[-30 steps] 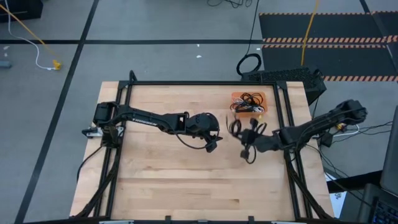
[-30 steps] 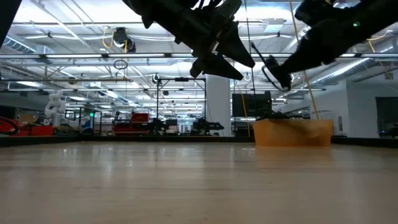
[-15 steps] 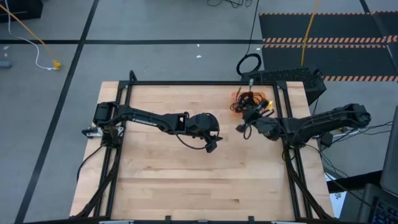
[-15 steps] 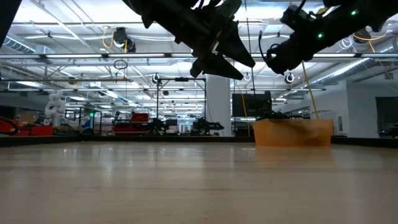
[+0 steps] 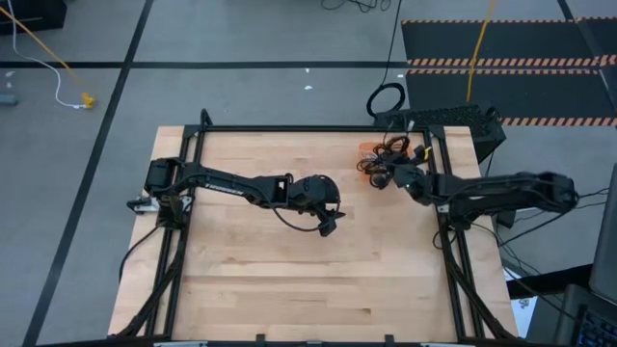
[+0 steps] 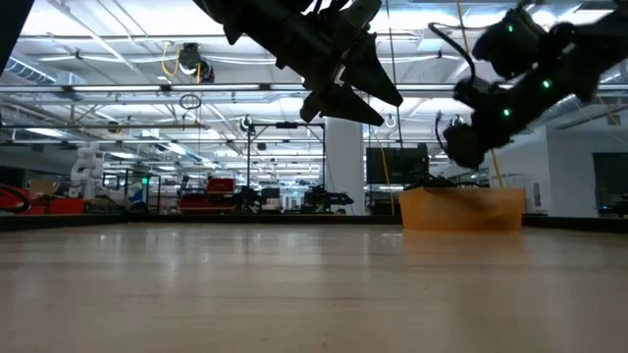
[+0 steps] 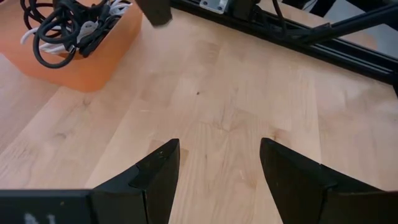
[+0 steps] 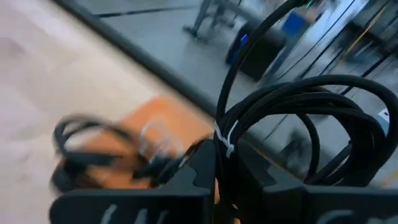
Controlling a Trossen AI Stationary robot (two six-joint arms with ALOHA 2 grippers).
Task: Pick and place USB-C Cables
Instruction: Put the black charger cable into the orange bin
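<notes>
While the right hand [image 5: 383,176] grips a coiled black cable [image 8: 292,118] beside the orange bin [image 7: 81,56], left hand [image 7: 214,171] parted, empty, above the desk [image 5: 289,270].

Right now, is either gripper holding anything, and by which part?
The right gripper grips a coiled black cable at its tied section, near the orange bin. The left gripper is open and empty.

Wooden worktop [image 5: 289,260] sitting on grey floor [image 5: 241,39]; hazard-striped black mat [image 5: 511,58] lying beyond worktop's far right corner.
</notes>
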